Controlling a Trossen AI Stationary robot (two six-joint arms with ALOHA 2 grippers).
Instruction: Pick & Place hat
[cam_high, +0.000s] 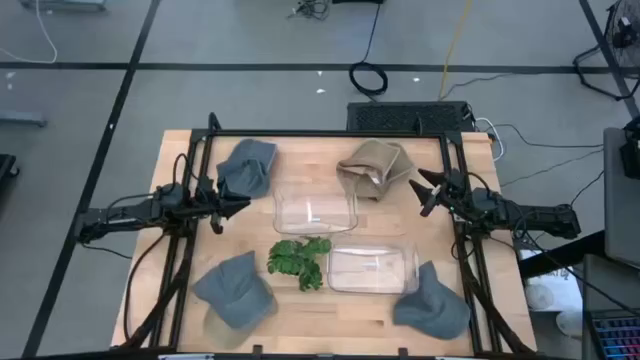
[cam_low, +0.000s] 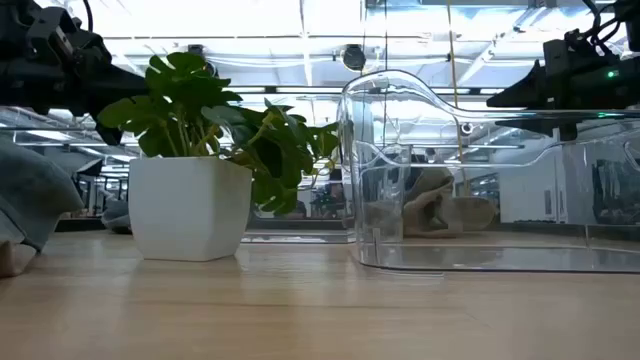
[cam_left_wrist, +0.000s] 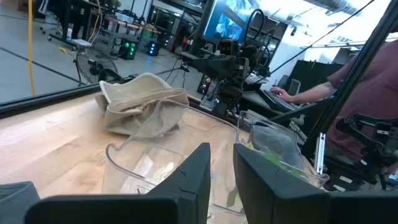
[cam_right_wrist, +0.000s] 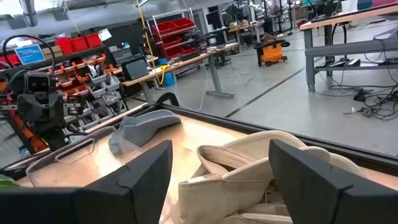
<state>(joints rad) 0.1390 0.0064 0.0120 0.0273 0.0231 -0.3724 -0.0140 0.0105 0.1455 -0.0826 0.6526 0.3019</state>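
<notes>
Four hats lie on the table. A beige hat (cam_high: 373, 167) sits at the far right, a blue-grey one (cam_high: 246, 166) at the far left, and two grey ones at the near left (cam_high: 235, 290) and near right (cam_high: 432, 303). My left gripper (cam_high: 238, 207) hovers just in front of the blue-grey hat, its fingers (cam_left_wrist: 202, 165) open by a narrow gap and pointing at the far clear container. My right gripper (cam_high: 425, 190) hangs wide open beside the beige hat (cam_right_wrist: 267, 171), above table level. Neither gripper holds anything.
Two clear plastic containers stand mid-table, one farther back (cam_high: 315, 210) and one nearer (cam_high: 372, 268). A potted green plant (cam_high: 300, 261) in a white pot (cam_low: 190, 205) stands left of the nearer one. A black frame (cam_high: 330, 133) borders the table. A person sits beyond the table (cam_left_wrist: 367, 93).
</notes>
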